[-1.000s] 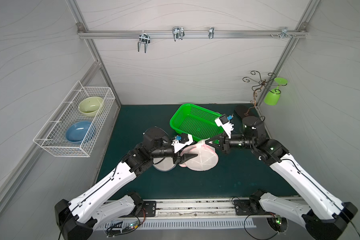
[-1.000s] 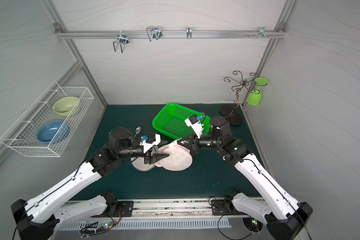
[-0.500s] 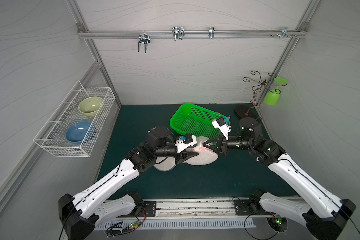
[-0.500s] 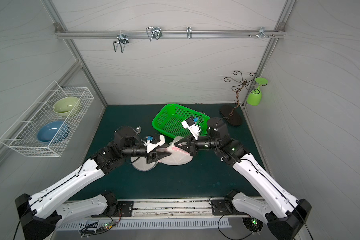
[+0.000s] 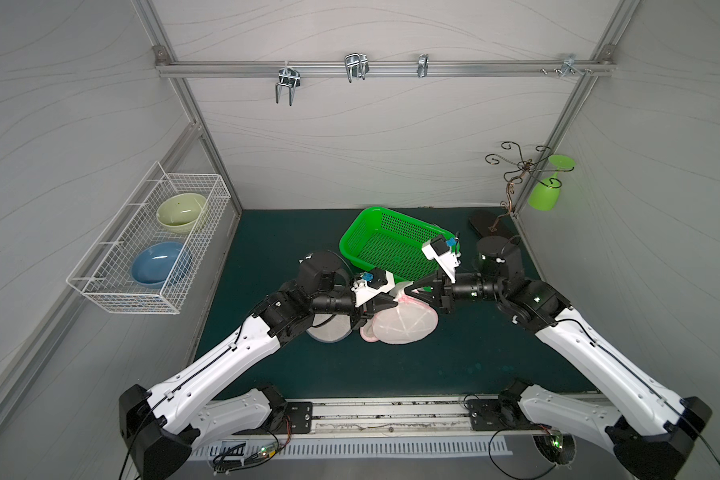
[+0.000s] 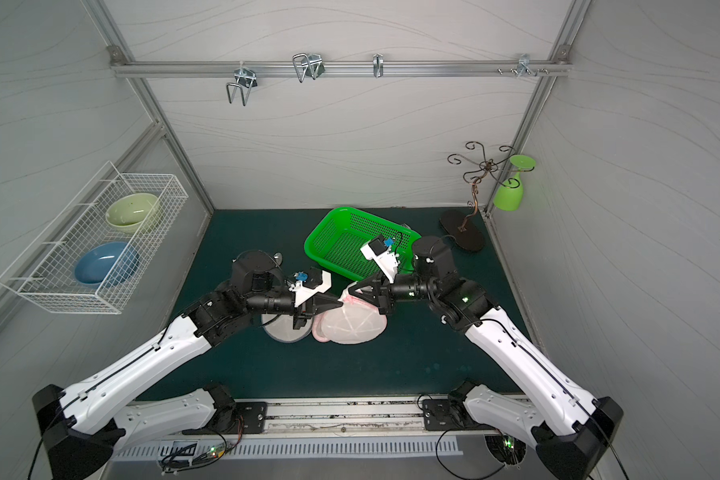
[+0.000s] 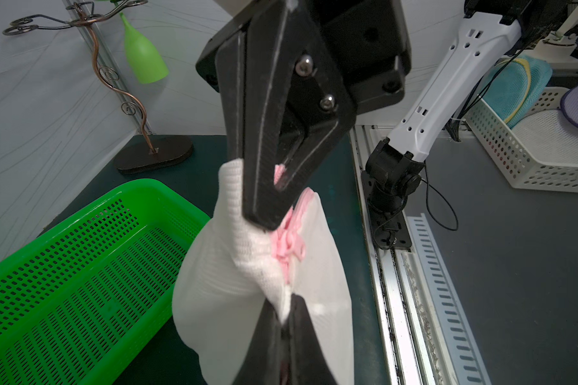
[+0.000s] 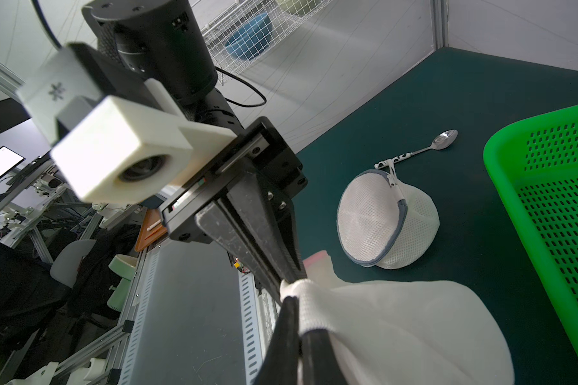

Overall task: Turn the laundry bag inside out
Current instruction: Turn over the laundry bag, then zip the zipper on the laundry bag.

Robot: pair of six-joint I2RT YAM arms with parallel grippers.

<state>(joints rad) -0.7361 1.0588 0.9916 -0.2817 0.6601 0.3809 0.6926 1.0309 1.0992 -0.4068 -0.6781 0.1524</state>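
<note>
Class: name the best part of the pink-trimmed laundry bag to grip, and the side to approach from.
Grip the laundry bag by its gathered, ribbed top, coming in level from either side, as the left gripper and right gripper do: that bunch is thick, while the rounded body offers no fold.

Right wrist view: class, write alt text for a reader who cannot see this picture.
The left end effector and the right end effector, both black and shut, pinch the bunched edge of a white mesh laundry bag between them. Beyond, on the dark green table, lie a domed grey-trimmed mesh bag, a spoon and a green basket.
</note>
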